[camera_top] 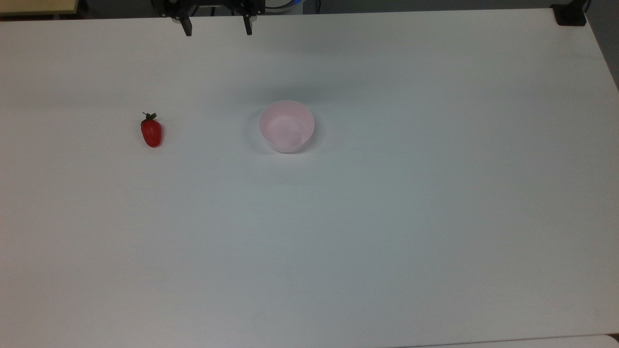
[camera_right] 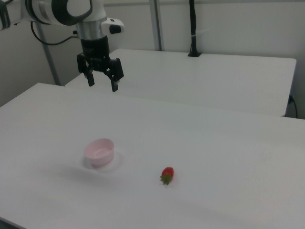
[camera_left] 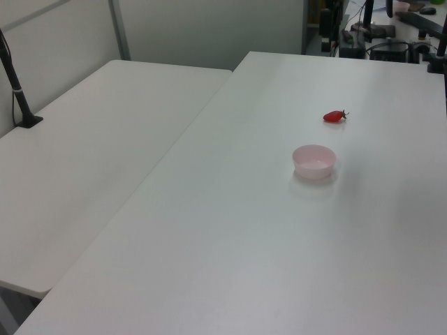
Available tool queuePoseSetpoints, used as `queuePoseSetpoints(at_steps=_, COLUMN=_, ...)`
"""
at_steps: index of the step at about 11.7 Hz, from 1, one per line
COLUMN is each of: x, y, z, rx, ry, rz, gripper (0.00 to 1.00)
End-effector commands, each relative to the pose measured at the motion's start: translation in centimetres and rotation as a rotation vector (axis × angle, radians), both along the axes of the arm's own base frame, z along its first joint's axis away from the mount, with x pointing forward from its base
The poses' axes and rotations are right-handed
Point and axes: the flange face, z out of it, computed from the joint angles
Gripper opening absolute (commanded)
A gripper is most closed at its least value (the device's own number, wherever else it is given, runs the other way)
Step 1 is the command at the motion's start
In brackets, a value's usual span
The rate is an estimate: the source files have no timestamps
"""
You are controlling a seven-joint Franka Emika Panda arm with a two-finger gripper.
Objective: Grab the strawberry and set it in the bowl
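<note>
Reaching comes first: the gripper [camera_right: 102, 81], fingers spread and empty, hangs high above the table [camera_top: 387, 241]. The strawberry [camera_top: 151, 132] lies at the bowl's [camera_top: 287, 126] 9 o'clock in the top view, well apart. Descend centred, probably straddling its narrow width.

Top view overhead, left and right views from opposite sides, all sharing the table [camera_top: 387, 241].

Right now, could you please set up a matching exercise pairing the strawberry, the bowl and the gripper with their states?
Column one:
1. strawberry
2. bowl
3. gripper

Column two:
A. pale pink, upright, nothing in it
B. above the table, fingers apart, holding nothing
C. red, lying on the table, at the top view's left of the bowl

Pairs: 1-C, 2-A, 3-B
</note>
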Motion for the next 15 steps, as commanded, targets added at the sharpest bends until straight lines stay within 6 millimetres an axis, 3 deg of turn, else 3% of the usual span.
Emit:
queuePoseSetpoints(at_steps=1, x=0.0, y=-0.4, z=-1.4, rx=0.012, ry=-0.029, rz=0.005, gripper=1.0)
queuePoseSetpoints(at_steps=4, x=1.4, y=-4.9, z=-7.3, rx=-0.046, ry=-0.083, rz=-0.011, gripper=1.0)
queuePoseSetpoints(at_steps=8, x=0.8, y=-14.4, z=-13.9, rx=-0.09, ry=0.016, rz=0.068, gripper=1.0)
queuePoseSetpoints(at_steps=9, x=0.8, y=-16.8, z=-16.0, rx=-0.096, ry=0.033, rz=0.067, gripper=1.0)
queuePoseSetpoints(at_steps=10, x=0.8, y=-18.7, z=-19.4, rx=-0.129, ry=0.073, rz=0.069, gripper=1.0)
queuePoseSetpoints(at_steps=12, x=1.2, y=-19.1, z=-24.5, rx=-0.157, ry=0.094, rz=0.078, gripper=1.0)
queuePoseSetpoints(at_steps=15, x=0.7, y=-18.9, z=-29.1, rx=-0.178, ry=0.107, rz=0.105, gripper=0.97)
